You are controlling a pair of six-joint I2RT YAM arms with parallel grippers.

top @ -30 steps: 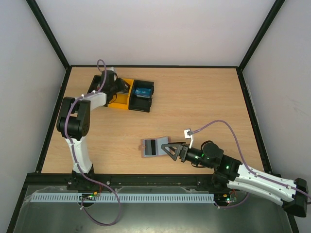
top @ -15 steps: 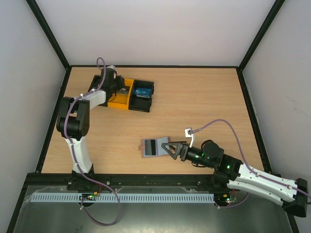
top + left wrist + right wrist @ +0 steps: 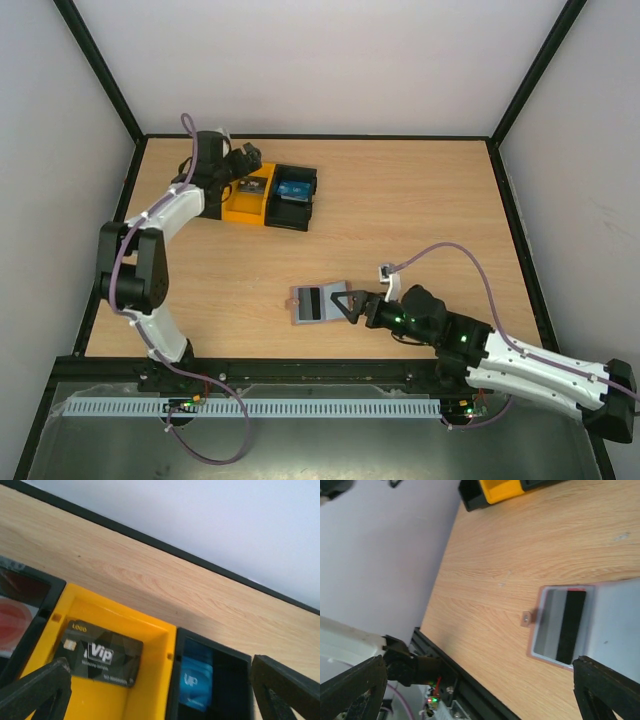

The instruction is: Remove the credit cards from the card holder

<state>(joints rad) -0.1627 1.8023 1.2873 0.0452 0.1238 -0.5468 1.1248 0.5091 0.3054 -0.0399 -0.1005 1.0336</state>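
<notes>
Left gripper [image 3: 160,687] gapes over the binned black card [image 3: 102,652]; right gripper [image 3: 342,302] (also open) fronts the card holder [image 3: 316,304], seemingly for another.

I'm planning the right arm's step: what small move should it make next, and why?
Probably ease the right hand down and close on the striped card in the card holder. That hand is open well above the holder, and the card shows in its pocket; the left hand is open over the yellow bin, where a black card lies.
</notes>
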